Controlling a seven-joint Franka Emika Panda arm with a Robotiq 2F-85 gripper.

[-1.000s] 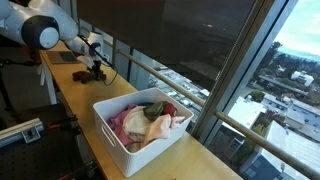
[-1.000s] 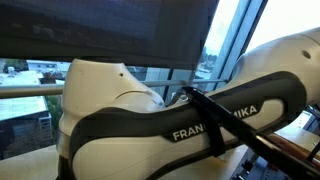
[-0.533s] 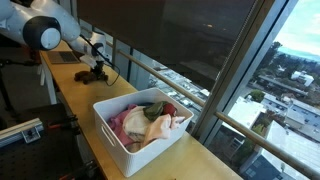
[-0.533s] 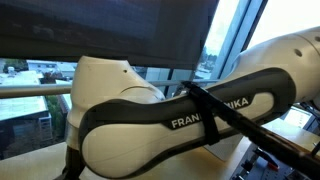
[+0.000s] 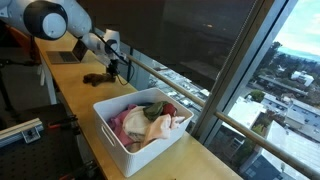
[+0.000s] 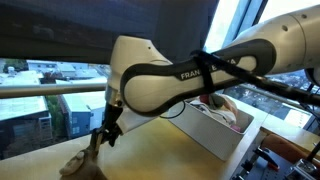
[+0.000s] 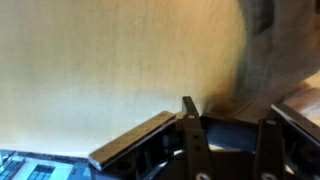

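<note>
Arm [image 6: 150,90], in an exterior view: white capitals on the dark band along the link read "FRAN". The letters that follow are crossed by a black cable [image 6: 222,66] and cannot be made out. This is the only legible lettering. On the same arm [image 5: 48,18] seen from farther off, any marking is too small to read. The wrist view is blurred and gives no readable text.

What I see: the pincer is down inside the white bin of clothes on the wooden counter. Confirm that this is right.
Wrong in one respect: the pincer is not inside the white bin. It is shut above the wooden counter, at a dark cloth lying there, well apart from the bin, as both exterior views show. The bin does hold clothes and stands on the counter.
</note>
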